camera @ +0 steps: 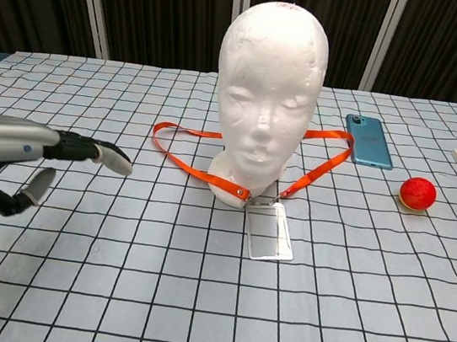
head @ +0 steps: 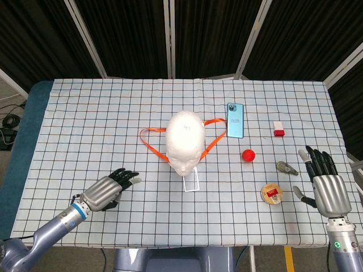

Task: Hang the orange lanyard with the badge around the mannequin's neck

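Both hands are empty with fingers spread: left hand [head: 106,191] hovers low over the counter [head: 85,113] front-left of the mannequin head [head: 185,140], right hand [head: 327,190] well off to its front-right. One orange lanyard [camera: 181,158] loops around the head's base, lying flat on the checked cloth, with one clear badge [camera: 270,231] just in front of the chin. Right of the head: one blue phone [head: 235,119], one red ball [head: 248,155], one red-and-white eraser-looking block [head: 277,128], one round tin [head: 271,193], one small grey thing [head: 286,168].

A counter [head: 85,113] under a white checked cloth stands before dark curtains [head: 125,34] with pale slanted poles [head: 85,37].
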Controlling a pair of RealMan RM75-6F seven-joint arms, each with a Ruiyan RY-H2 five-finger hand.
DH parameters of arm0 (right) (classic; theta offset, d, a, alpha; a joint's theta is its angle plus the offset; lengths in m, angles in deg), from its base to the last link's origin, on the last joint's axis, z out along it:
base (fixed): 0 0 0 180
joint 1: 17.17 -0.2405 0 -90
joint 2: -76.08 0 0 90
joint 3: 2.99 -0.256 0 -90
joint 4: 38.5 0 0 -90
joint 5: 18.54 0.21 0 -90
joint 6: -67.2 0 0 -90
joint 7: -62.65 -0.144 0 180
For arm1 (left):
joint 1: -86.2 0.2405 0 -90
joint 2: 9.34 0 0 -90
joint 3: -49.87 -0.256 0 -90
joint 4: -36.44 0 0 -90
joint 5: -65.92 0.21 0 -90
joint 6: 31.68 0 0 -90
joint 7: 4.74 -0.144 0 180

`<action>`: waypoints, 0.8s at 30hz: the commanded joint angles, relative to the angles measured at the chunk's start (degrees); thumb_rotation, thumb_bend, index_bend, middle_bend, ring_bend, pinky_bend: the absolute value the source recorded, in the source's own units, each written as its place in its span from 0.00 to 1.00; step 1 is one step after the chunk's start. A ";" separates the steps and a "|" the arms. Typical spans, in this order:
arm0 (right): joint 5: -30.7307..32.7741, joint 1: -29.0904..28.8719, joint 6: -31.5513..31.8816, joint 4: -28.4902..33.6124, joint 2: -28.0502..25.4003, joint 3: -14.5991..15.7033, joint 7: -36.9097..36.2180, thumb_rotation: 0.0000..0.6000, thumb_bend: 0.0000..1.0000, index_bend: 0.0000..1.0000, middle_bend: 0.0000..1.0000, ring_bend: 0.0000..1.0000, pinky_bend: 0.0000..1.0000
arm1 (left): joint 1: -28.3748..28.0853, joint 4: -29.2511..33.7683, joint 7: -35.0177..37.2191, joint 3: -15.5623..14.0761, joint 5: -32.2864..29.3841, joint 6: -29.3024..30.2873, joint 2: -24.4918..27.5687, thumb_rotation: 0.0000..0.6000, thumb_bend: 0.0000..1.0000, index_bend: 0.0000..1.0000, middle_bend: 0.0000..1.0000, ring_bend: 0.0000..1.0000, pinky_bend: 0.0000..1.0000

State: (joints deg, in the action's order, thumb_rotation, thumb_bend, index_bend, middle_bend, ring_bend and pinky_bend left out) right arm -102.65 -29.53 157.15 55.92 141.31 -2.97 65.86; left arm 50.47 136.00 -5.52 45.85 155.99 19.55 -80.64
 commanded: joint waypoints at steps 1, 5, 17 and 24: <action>0.48 0.48 -0.12 -0.08 0.32 -0.21 0.31 1.00 0.17 0.02 0.00 0.00 0.00 | -1.95 -1.82 -0.36 0.51 0.38 -2.78 -3.91 1.00 1.00 0.00 0.00 0.00 0.00; 0.93 1.02 -0.81 -0.82 0.68 -0.67 0.21 1.00 0.18 0.03 0.00 0.00 0.00 | -4.45 -3.95 -1.82 2.21 -1.04 -5.92 -7.81 1.00 1.00 0.00 0.00 0.00 0.00; 1.15 1.93 -2.05 -1.70 0.39 -2.37 -0.85 1.00 0.18 0.04 0.00 0.00 0.00 | -12.03 -12.23 -1.96 8.80 -7.64 -12.98 -19.74 1.00 1.00 0.00 0.00 0.00 0.00; 1.66 2.36 -2.74 -2.26 0.15 -3.37 -1.86 1.00 0.18 0.04 0.00 0.00 0.00 | -16.60 -17.02 -4.94 11.59 -13.89 -17.77 -25.16 1.00 1.00 0.00 0.00 0.00 0.00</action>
State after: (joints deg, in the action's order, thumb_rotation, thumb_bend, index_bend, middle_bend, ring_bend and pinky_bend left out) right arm -101.03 -27.22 154.46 53.71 141.48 -6.29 64.06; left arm 35.02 120.00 -9.83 56.57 143.62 2.99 -104.45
